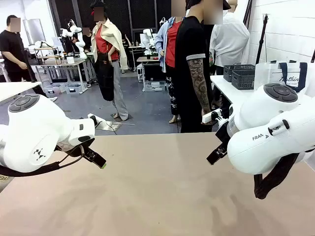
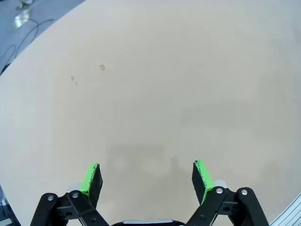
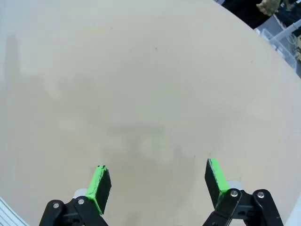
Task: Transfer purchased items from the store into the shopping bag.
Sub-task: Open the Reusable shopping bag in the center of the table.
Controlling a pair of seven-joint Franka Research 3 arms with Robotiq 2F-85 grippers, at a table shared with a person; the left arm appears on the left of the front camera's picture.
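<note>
Left jaws and right jaws hang wide open, holding nothing, above the tabletop [image 2: 155, 84]; a dark basket [image 1: 242, 77] and white shopping bag [image 1: 289, 73] stand well beyond the right jaws, on a side table [image 1: 226, 88]; wise to wait, open, until goods come within reach.

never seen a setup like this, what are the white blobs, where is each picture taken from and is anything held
The white shapes are a robot's left arm and right arm at a tan table. The wide picture looks from between them across at a person on the far side. The other two come from wrist cameras, each looking along its own green-tipped claw: the left gripper and the right gripper. Both are open, holding nothing, over the tabletop. Grey baskets and a white bag sit on a side table at back right.
</note>
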